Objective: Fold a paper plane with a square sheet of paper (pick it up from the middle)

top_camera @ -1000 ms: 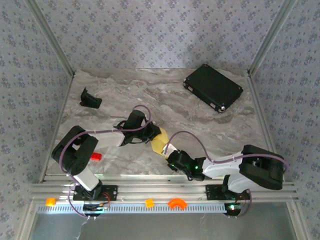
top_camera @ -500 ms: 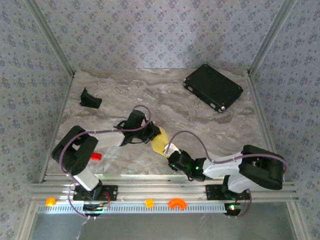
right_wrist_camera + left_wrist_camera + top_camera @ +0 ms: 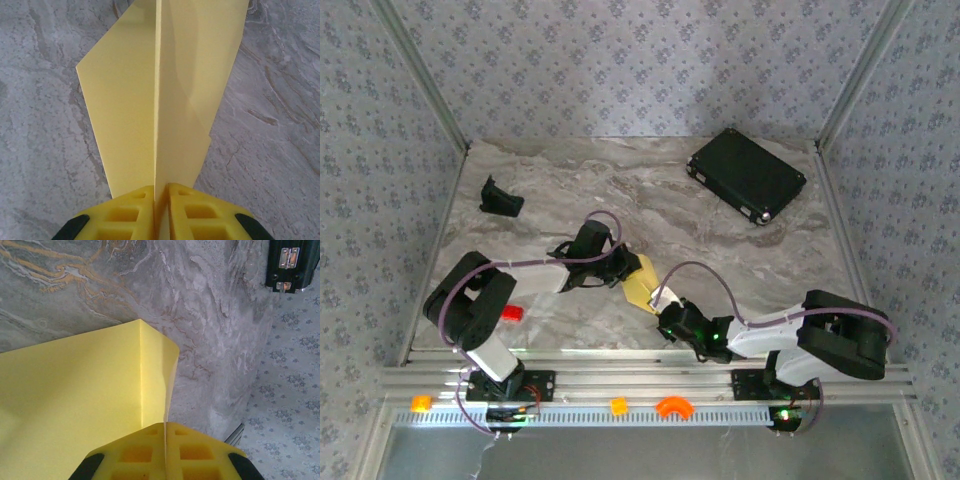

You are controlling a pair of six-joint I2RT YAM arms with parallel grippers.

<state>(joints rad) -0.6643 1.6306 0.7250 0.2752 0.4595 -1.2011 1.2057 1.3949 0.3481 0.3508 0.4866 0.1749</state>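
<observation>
Plainly, this is mid-fold. The square sheet of paper [image 3: 640, 284] is no longer flat or square. It is creased into a narrow yellow shape, and both arms hold it near the middle front of the surface [image 3: 620, 190], well apart from the black case [image 3: 747, 175] in the far right corner.

The left tool [image 3: 165, 456] is clamped on the sheet. In its wrist view the yellow pads meet with a thin paper edge running straight in between them. One panel spreads out to the left, and a short flap turns up at a sharp corner.

The right tool [image 3: 161, 210] grips from the opposite end. Its pads sit almost together around a standing centre crease, with one wing of paper falling away on each side and tapering toward the pads.

I judge the step in hand to be setting or sharpening the long centre crease, not a fresh fold. The sheet is pinched at both ends and appears to be raised at the ridge, not lying flat.

The next move calls for care — the two grips must travel together, since pulling them apart could tear the thin paper or skew the crease. One tool should probably release before the other presses the fold down against the surface.
</observation>
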